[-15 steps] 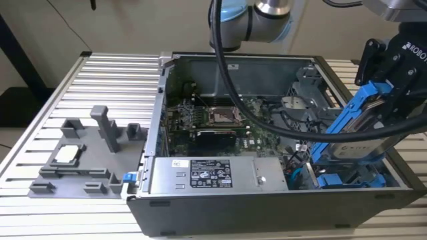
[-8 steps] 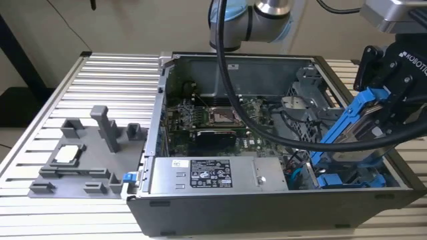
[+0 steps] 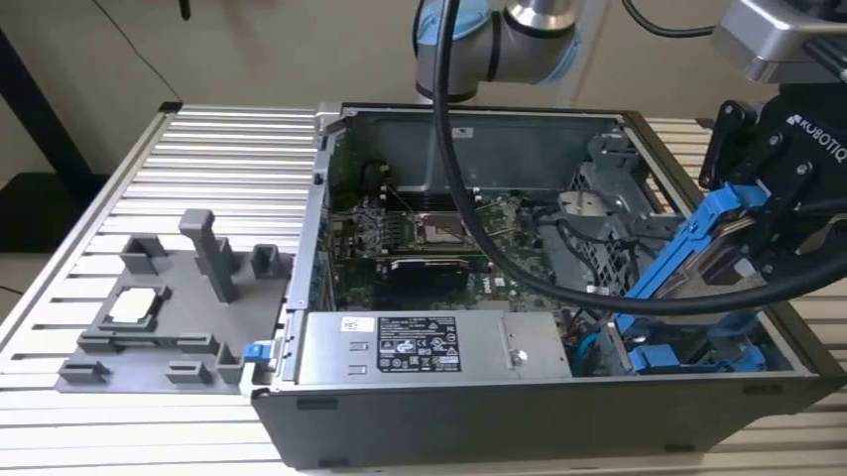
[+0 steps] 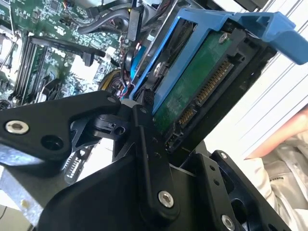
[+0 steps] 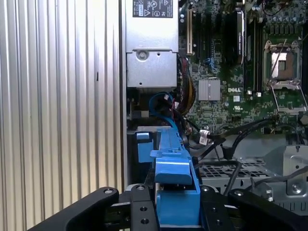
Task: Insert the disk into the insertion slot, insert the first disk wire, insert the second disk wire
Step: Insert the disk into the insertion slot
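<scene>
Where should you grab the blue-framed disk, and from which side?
Pinch across its two broad faces, coming from the connector end. The disk hangs tilted over the case, and the gripper clamps it that way, leaving its far end free.

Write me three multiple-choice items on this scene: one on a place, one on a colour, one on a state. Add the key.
1. In the exterior view, where does the grey fixture block stand relative to the computer case?
A) on the exterior view's left of it
B) inside it
C) on top of it

2. The carrier frame around the disk is
A) red
B) blue
C) yellow

3. The disk is
A) flat on the table
B) tilted in the gripper over the case
C) lying on the fixture block

Key:
1 A, it sits on the ribbed table beside the case.
2 B, it is bright blue in every view.
3 B, the gripper clamps it at a slant above the open case.
</scene>
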### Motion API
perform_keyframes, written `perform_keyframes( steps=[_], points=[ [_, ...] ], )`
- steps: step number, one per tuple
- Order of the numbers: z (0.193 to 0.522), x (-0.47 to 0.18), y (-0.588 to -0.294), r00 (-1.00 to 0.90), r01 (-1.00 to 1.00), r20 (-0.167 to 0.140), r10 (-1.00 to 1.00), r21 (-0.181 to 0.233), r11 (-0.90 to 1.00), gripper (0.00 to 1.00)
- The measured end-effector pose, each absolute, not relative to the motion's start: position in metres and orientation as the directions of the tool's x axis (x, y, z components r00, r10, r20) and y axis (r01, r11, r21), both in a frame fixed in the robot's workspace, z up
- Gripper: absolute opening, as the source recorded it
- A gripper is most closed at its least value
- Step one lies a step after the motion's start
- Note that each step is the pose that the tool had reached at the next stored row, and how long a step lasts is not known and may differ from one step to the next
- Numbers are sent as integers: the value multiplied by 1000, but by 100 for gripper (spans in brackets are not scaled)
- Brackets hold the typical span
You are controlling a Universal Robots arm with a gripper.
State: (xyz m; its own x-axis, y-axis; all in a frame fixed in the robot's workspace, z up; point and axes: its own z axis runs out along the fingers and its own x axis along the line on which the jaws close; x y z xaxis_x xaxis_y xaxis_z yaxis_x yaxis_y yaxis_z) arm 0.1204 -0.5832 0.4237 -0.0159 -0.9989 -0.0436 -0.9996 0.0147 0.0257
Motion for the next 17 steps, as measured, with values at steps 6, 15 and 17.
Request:
perform_keyframes(
  steps=[6,15,17],
  points=[
    [421,123,-583,-14,-1000,-51,-999,26,13,33],
    [412,128,-583,-14,-1000,-54,-998,26,13,33],
    [410,128,-583,-14,-1000,-54,-998,26,12,33]
  ],
)
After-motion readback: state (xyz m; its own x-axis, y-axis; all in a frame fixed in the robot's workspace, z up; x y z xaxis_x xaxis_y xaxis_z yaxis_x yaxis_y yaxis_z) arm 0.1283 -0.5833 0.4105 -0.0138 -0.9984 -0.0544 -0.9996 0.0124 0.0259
